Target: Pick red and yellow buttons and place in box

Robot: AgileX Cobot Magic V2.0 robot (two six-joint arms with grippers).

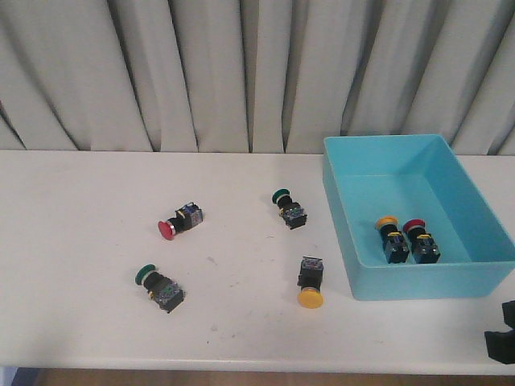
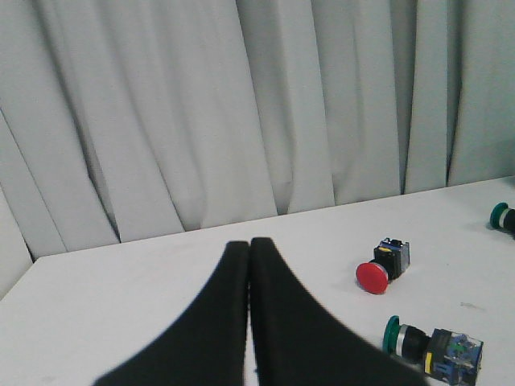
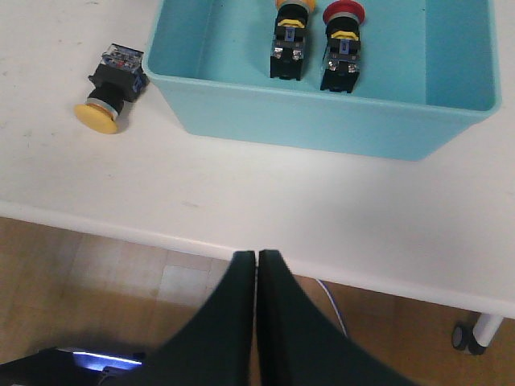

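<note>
A red button (image 1: 175,223) lies on the table left of centre; it also shows in the left wrist view (image 2: 381,266). A yellow button (image 1: 310,285) lies just left of the turquoise box (image 1: 358,265); in the right wrist view the button (image 3: 112,91) lies beside the box (image 3: 322,129). Inside the box lie a yellow button (image 1: 392,236) and a red button (image 1: 421,239), also in the right wrist view (image 3: 290,40) (image 3: 341,44). My left gripper (image 2: 249,245) is shut and empty. My right gripper (image 3: 256,256) is shut and empty, out past the table's front edge.
Two green-capped buttons lie on the table, one at the front left (image 1: 159,286) and one near the middle (image 1: 289,207). Grey curtains hang behind the table. Part of my right arm (image 1: 500,334) shows at the front right corner.
</note>
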